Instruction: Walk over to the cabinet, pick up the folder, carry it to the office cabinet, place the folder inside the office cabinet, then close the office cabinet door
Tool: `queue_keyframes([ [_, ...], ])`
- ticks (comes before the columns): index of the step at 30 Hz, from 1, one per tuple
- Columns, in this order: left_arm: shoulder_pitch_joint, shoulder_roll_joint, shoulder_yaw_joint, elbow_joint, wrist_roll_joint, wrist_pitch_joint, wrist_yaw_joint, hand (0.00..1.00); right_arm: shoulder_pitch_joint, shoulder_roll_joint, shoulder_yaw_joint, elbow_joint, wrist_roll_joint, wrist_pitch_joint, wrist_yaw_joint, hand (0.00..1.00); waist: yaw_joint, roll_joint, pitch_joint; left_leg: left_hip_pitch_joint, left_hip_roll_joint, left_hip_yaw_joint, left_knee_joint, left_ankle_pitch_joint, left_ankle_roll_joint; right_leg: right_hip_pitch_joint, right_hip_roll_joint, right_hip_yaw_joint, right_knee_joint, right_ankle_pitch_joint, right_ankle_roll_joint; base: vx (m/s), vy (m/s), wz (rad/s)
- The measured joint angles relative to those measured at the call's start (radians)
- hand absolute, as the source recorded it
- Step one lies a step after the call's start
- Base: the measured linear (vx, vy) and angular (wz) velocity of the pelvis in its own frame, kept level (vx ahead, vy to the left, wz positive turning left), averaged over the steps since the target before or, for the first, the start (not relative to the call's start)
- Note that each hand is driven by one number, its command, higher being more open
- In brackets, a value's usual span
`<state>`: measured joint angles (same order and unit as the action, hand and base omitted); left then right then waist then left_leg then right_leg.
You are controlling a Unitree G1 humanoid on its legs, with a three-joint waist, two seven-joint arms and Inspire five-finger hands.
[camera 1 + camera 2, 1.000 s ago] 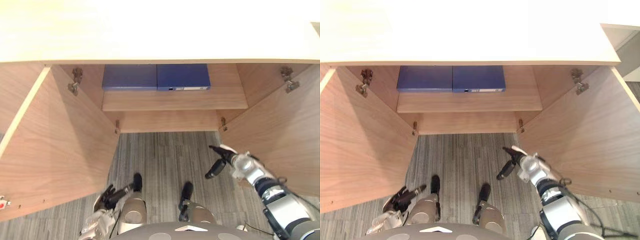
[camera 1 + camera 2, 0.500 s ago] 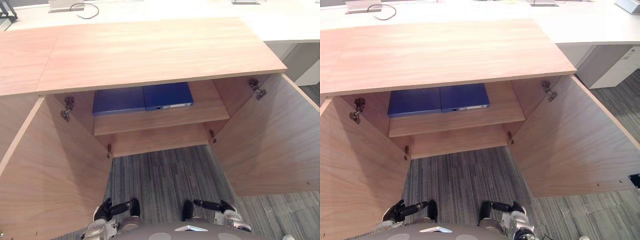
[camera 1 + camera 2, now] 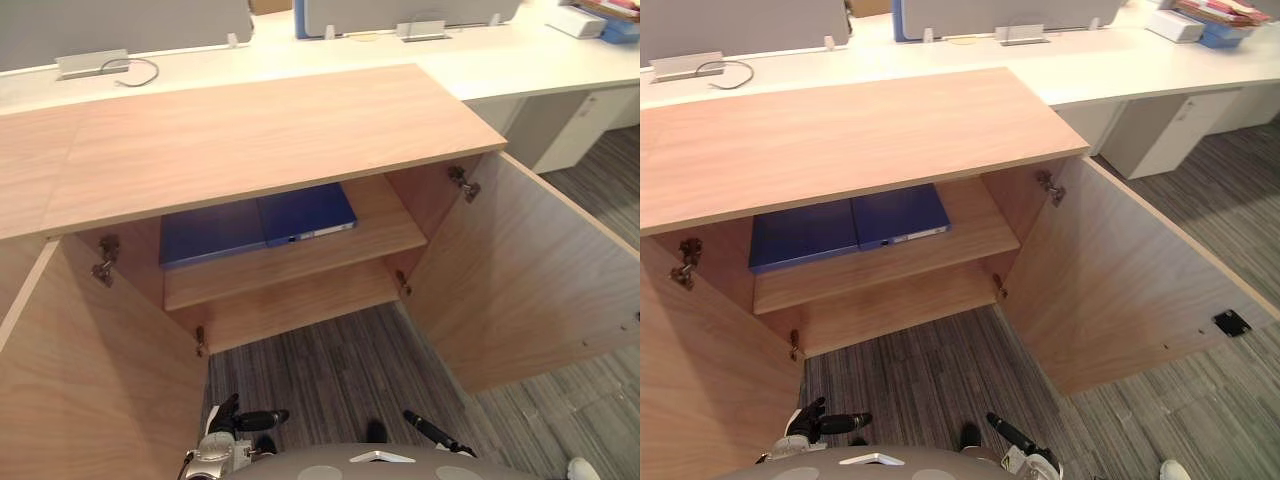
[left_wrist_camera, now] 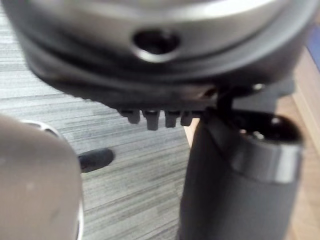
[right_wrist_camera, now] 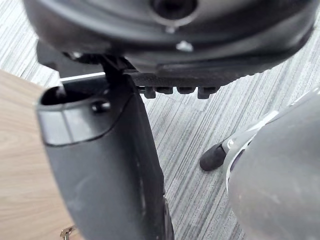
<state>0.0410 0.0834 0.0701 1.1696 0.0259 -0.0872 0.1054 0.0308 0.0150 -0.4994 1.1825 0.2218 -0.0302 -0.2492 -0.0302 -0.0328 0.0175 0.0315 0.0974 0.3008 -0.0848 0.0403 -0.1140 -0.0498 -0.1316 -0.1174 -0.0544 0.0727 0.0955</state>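
Right hand (image 3: 432,430) pulled back low from beside the right door (image 3: 520,270), fingers straight and empty; left hand (image 3: 228,425) low too, probably open. Blue folder (image 3: 305,210) flat on the shelf (image 3: 300,262) inside the office cabinet (image 3: 250,140); placing judged done, left door (image 3: 90,380) wide too, closing still ahead.

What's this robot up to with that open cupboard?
The robot faces a wooden cabinet with its left door and right door swung wide open. Two blue folders lie flat, side by side, on the upper shelf. The left hand and right hand hang low, open and holding nothing. The folders are in; the doors are not yet closed.
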Motion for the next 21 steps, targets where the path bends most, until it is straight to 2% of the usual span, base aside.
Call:
queue_keyframes([
  [1,0.0,0.0,0.0,0.0,0.001,0.0,0.0,1.0,0.001,0.0,0.0,0.0,0.0,0.0,-0.001,1.0,0.0,0.0,0.001,0.002,0.001,0.004,0.002,-0.003,0.001,0.0,0.001,0.004,0.0,0.0,0.0,0.03,-0.003,-0.23],
  [4,-0.002,0.0,0.027,-0.001,-0.004,0.002,0.002,1.0,0.007,-0.001,-0.002,0.0,-0.011,0.001,-0.003,1.0,0.002,-0.003,0.006,-0.02,0.021,0.02,0.128,-0.08,0.001,0.012,0.004,0.032,0.004,-0.006,-0.007,0.03,-0.002,-0.29],
  [5,-0.003,-0.007,0.053,-0.001,-0.009,0.002,0.005,1.0,0.007,-0.005,0.0,-0.001,-0.014,0.001,-0.002,1.0,0.009,-0.004,0.011,-0.041,0.03,-0.022,0.22,-0.135,0.005,0.017,0.011,0.056,0.004,-0.007,-0.008,0.01,0.006,-0.6],
  [7,-0.006,-0.029,0.089,-0.002,-0.022,0.002,0.015,1.0,0.003,-0.019,0.014,-0.001,-0.019,0.001,0.0,1.0,0.032,0.023,0.012,-0.071,0.031,-0.208,0.329,-0.241,-0.003,0.009,0.039,0.115,0.008,-0.002,-0.002,0.01,0.05,-0.92],
  [9,-0.006,-0.036,0.111,0.0,-0.024,0.003,0.02,1.0,-0.006,-0.03,0.041,-0.001,-0.02,0.001,0.0,1.0,0.031,0.032,0.016,-0.092,0.014,-0.281,0.4,-0.303,0.007,-0.004,0.049,0.166,0.009,0.005,0.007,0.02,0.125,-0.73],
  [12,-0.01,-0.036,0.145,-0.003,-0.029,0.002,0.02,1.0,-0.01,-0.025,0.037,-0.001,-0.019,0.002,0.001,1.0,0.029,0.023,0.023,-0.097,-0.012,-0.306,0.418,-0.331,0.023,-0.023,0.041,0.202,0.007,0.012,0.018,0.0,0.147,-0.43],
  [13,-0.01,-0.037,0.169,-0.003,-0.039,0.002,0.021,1.0,-0.011,-0.019,0.037,-0.001,-0.019,0.002,0.001,1.0,0.029,0.011,0.028,-0.098,-0.023,-0.29,0.418,-0.337,0.032,-0.036,0.034,0.222,0.01,0.013,0.019,0.0,0.155,-0.33],
  [15,-0.008,-0.036,0.185,-0.003,-0.052,0.002,0.022,1.0,-0.012,-0.012,0.036,-0.001,-0.019,0.003,0.003,1.0,0.03,0.008,0.03,-0.093,-0.029,-0.265,0.414,-0.342,0.041,-0.048,0.031,0.247,0.014,0.016,0.02,0.02,0.11,-0.39],
  [21,-0.003,-0.049,0.193,-0.008,-0.046,0.0,0.02,1.0,-0.01,-0.014,0.012,-0.002,-0.032,0.004,0.02,1.0,0.032,0.016,0.031,-0.049,-0.035,-0.219,0.364,-0.344,0.05,-0.055,0.031,0.279,0.019,0.015,0.012,0.05,0.04,-0.23],
])
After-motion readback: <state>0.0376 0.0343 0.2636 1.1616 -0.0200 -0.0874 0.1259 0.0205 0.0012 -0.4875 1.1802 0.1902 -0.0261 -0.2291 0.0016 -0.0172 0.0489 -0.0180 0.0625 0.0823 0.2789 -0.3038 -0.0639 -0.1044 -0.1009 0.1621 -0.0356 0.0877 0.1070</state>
